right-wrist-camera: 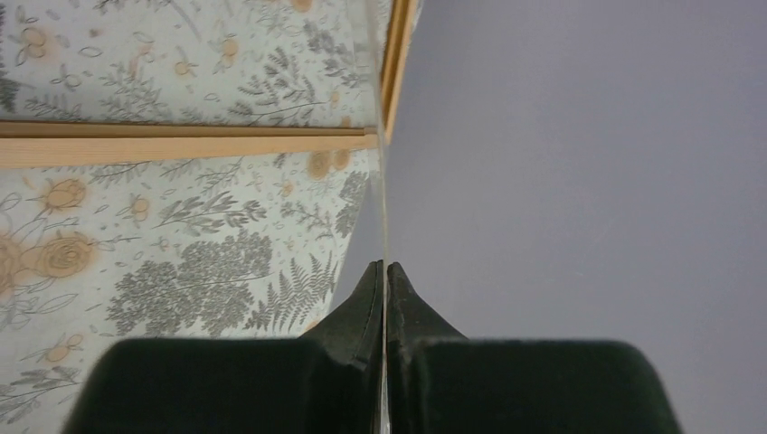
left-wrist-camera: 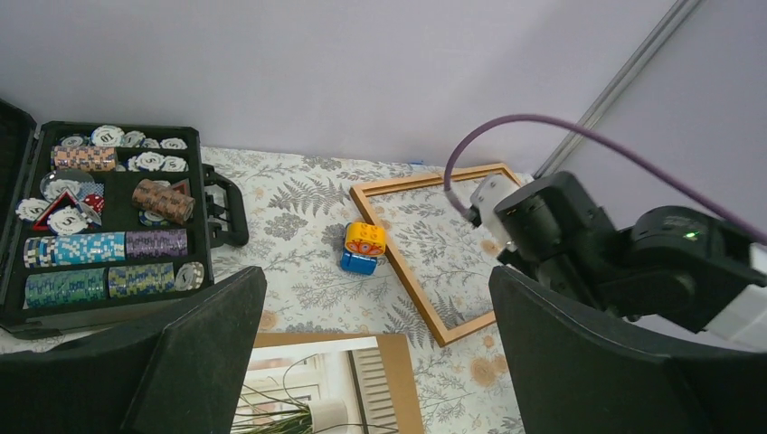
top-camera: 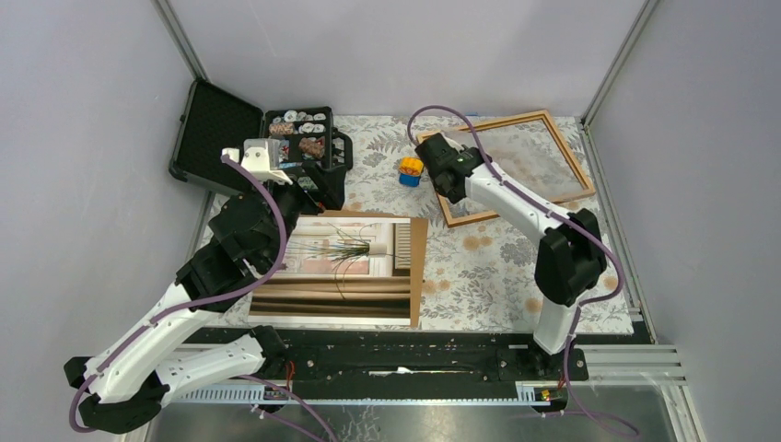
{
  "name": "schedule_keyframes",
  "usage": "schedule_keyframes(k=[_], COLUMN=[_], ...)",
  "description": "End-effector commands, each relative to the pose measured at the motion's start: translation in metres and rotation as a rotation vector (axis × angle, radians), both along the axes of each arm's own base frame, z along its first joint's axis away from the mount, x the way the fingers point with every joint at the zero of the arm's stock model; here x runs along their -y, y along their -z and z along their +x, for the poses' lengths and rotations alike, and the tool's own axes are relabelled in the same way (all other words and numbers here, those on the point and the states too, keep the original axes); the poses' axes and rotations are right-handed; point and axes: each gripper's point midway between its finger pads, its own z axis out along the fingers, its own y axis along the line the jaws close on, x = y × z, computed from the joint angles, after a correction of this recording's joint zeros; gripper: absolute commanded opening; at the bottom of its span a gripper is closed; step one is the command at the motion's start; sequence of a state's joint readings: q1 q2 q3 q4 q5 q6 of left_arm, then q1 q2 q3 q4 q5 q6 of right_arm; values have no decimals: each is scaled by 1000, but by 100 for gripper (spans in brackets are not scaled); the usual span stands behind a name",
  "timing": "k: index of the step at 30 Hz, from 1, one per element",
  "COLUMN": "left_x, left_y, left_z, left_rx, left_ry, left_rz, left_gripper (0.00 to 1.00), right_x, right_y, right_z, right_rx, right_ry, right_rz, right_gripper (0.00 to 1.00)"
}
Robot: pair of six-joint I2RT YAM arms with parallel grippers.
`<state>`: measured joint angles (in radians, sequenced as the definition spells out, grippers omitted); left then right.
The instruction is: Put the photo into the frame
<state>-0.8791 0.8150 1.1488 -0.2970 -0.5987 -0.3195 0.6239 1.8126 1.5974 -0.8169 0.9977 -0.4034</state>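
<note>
The photo [top-camera: 341, 267] of a wispy plant lies face up on a brown backing board [top-camera: 419, 267] at the table's near middle. It also shows in the left wrist view [left-wrist-camera: 307, 380]. My left gripper [top-camera: 318, 189] is open and empty, above the photo's far edge [left-wrist-camera: 375, 362]. The light wooden frame [top-camera: 516, 118] lies at the far right and also shows in the left wrist view [left-wrist-camera: 399, 268]. My right gripper [top-camera: 442, 152] is above the inside of the frame, shut on a thin clear pane [right-wrist-camera: 383, 181] seen edge-on, with the frame's moulding [right-wrist-camera: 181, 145] beyond it.
An open black case of poker chips [top-camera: 295, 138] stands at the far left, close to my left gripper. A small yellow and blue toy block [top-camera: 411, 171] sits between the case and the frame. The table has a floral cloth, and grey walls enclose it.
</note>
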Motion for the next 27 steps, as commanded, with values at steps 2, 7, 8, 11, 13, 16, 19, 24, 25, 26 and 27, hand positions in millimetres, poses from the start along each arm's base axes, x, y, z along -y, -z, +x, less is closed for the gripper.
schedule_keyframes(k=[2,7,8,11,13,16,19,24,25,26,27], left_x=[-3,-1,-1,0,-1,-3,-3,-3,-2,-2,-2], left_y=[-7,-3,-2,-2,-2,-3,-4,-3,-2,-2,-1], left_z=[4,8,8,8,8,8,8,8,8,8,9], left_rx=[19,6,5,5,5,8,8,7,6,5,4], left_ry=[-27,-29,-31,-29,-32,-37,-36,-36,-35,-37,-38], left_rz=[-52,-41,-39,-39,-39,-42,-43,-44,-42,-42,-40], left_gripper=[99,99,99,99,99,99,99,99,99,99,99], right_x=[-9,-24,-28,-37,-43,-46,-45,-52,-55,-60,-65], right_y=[28,60,66,80,90,103,115,131,132,131,132], right_z=[1,9,12,19,23,24,21,13,11,9,6], right_rx=[8,-10,-11,-7,-20,-39,-47,-73,-80,-84,-97], right_ry=[34,48,49,64,68,76,92,84,81,79,76], right_rz=[64,137,154,192,212,219,214,294,328,368,410], right_gripper=[0,9,12,18,18,22,29,57,63,68,73])
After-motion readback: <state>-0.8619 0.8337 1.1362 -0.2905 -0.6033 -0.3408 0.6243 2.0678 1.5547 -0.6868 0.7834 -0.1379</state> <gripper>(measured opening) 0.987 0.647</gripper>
